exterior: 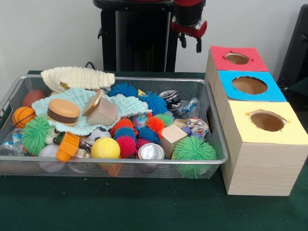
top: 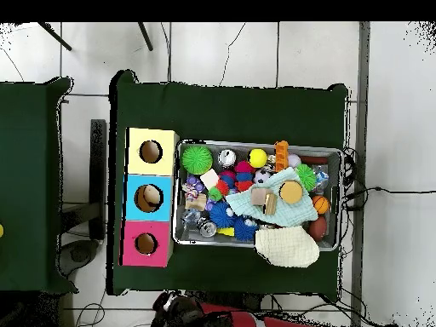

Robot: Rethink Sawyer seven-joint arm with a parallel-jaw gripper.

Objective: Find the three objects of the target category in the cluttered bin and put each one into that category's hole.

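The cluttered bin (exterior: 120, 161) is a wide silver wire mesh tray on the green table, also in the overhead view (top: 255, 143). It holds several spiky balls such as a green one (exterior: 194, 148), wooden blocks (exterior: 172, 137), a yellow ball (exterior: 105, 147), a basketball (exterior: 22, 116), a toy burger (exterior: 63, 111), a can (exterior: 150, 152) and cloths (exterior: 77, 77). Three wooden boxes stand beside it, topped red (exterior: 250, 62), blue (exterior: 269, 91) and yellow (exterior: 288, 130), each with a round hole. My gripper (exterior: 190, 43) hangs open and empty, high behind the bin's far right corner.
The robot's black pedestal (exterior: 137, 38) stands behind the bin. A second green table (top: 30, 183) lies past the boxes in the overhead view. Bare green tabletop (exterior: 144, 202) runs in front of the bin and boxes.
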